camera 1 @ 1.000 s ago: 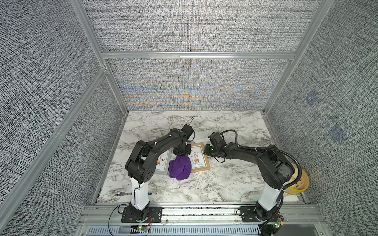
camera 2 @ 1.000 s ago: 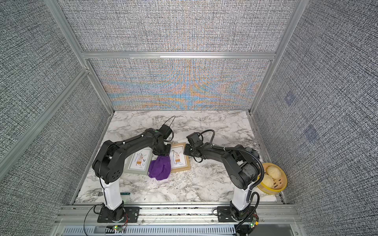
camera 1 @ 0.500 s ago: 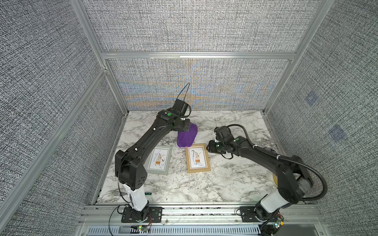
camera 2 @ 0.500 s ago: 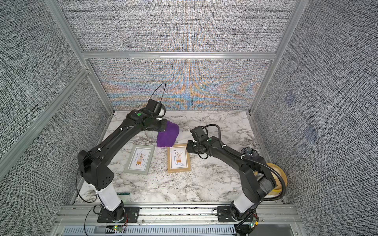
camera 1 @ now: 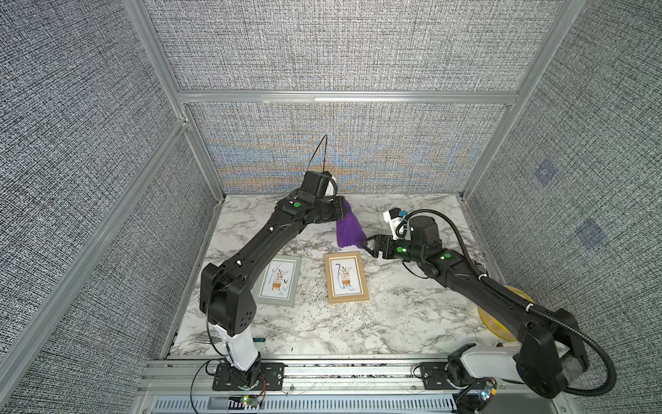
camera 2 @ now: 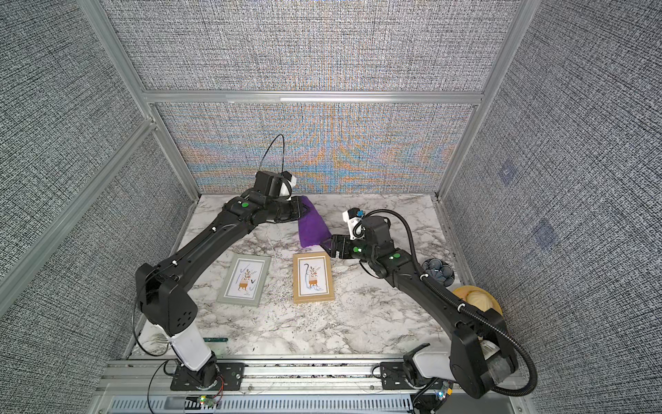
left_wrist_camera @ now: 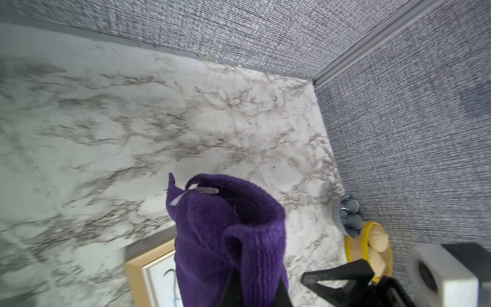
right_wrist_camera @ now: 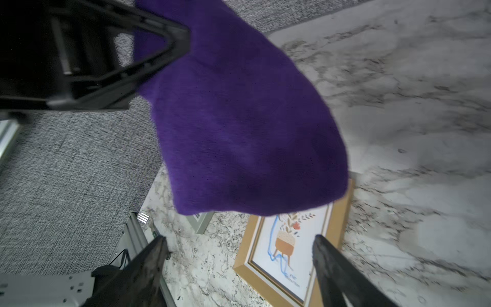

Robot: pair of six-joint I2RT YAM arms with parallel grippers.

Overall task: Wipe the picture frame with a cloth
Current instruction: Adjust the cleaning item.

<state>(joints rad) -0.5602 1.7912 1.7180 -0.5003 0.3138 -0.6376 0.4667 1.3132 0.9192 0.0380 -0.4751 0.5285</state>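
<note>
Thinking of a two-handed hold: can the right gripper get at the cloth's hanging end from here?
Probably yes. The right gripper, jaws open, sits right by the lower edge of the cloth hanging from the left gripper, nothing between them.

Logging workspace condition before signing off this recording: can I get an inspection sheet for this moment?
Surface: marble-pattern tabletop, dark specks around the frames.
Job's things: purple cloth hangs in the air from the left end effector; wooden picture frame and grey picture frame lie flat, side by side, apart.
Clutter: fork at the near left edge; yellow steamer basket with dumplings and a blue-grey object at the right edge.
End effectors: left end effector shut on the purple cloth; right end effector open by the cloth's lower edge, holding nothing.
Cables: black cable loop above the left wrist; corrugated hose along the right arm.
Surroundings: grey woven wall panels in aluminium framing.
</note>
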